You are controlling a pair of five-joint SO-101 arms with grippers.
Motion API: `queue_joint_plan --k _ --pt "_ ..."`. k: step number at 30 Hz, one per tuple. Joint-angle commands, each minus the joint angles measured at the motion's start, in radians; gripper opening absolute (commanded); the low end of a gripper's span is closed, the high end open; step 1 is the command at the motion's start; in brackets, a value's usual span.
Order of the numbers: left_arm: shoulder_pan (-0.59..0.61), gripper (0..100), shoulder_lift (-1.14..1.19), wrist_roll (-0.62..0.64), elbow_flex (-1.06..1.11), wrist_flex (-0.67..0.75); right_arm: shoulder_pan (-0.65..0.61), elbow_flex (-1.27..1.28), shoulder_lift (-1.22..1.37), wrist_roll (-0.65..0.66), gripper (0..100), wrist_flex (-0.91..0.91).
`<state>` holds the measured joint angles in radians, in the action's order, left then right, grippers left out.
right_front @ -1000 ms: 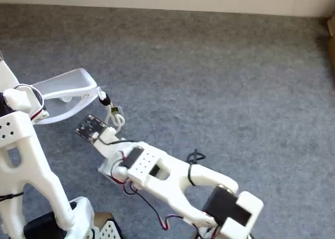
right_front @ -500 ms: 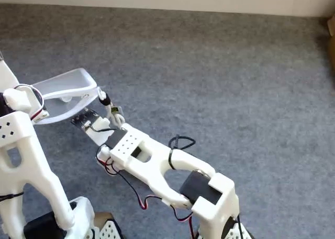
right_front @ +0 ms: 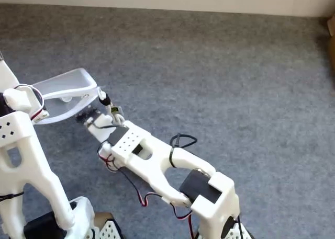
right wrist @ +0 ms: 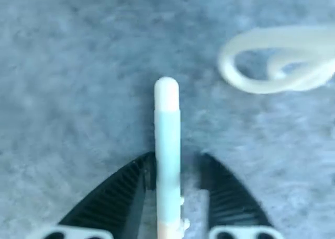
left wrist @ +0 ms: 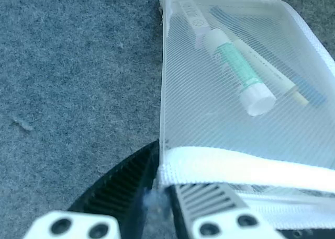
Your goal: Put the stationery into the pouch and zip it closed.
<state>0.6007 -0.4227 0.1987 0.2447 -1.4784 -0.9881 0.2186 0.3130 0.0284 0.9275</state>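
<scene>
A translucent white pouch (right_front: 65, 90) hangs tilted above the carpet, its zipper edge pinched in my left gripper (left wrist: 162, 163), which is shut on it. Through the pouch wall (left wrist: 209, 118) I see a green-and-white glue stick (left wrist: 238, 74) and a couple of pens (left wrist: 285, 84). My right gripper (right wrist: 170, 163) is closing on a pale blue-white pen (right wrist: 167, 124) that points forward over the carpet. In the high view the right gripper (right_front: 90, 120) sits just below the pouch's zipper end, beside the white cord loop of the zipper pull (right_front: 116, 116) (right wrist: 277, 61).
Grey carpet (right_front: 225, 77) covers the whole work area, open to the right and far side. The left arm's white base (right_front: 31, 171) stands at the near left. The right arm's body (right_front: 167, 166) stretches diagonally from the near edge.
The right arm has lowered its gripper slightly and partly closed it, close under the pouch's zipper end. The left arm and pouch have stayed still.
</scene>
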Motion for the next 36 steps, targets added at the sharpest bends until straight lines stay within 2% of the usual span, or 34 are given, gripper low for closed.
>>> queue_joint_plan --k 1,7,11,15,21,24,36 --pt "0.019 1 -0.002 0.014 0.002 0.017 0.002 -0.042 0.001 0.002 1.3 0.004" --pt "0.021 1 -0.002 0.014 0.002 0.017 0.004 -0.044 -0.004 0.003 0.4 0.041" --pt "0.021 1 -0.002 0.014 0.002 0.015 0.002 -0.068 -0.018 0.087 0.4 0.153" --pt "0.021 1 -0.002 0.014 0.002 0.015 0.005 -0.097 -0.09 0.092 0.4 0.228" --pt "0.021 1 -0.002 0.014 0.002 0.015 0.004 -0.03 -0.274 0.095 0.4 0.231" --pt "0.018 1 -0.002 0.014 0.004 0.015 0.002 0.077 -0.378 0.095 0.4 0.137" --pt "0.016 1 -0.002 0.014 0.004 0.017 0.004 0.541 -0.748 0.094 0.4 -0.429"
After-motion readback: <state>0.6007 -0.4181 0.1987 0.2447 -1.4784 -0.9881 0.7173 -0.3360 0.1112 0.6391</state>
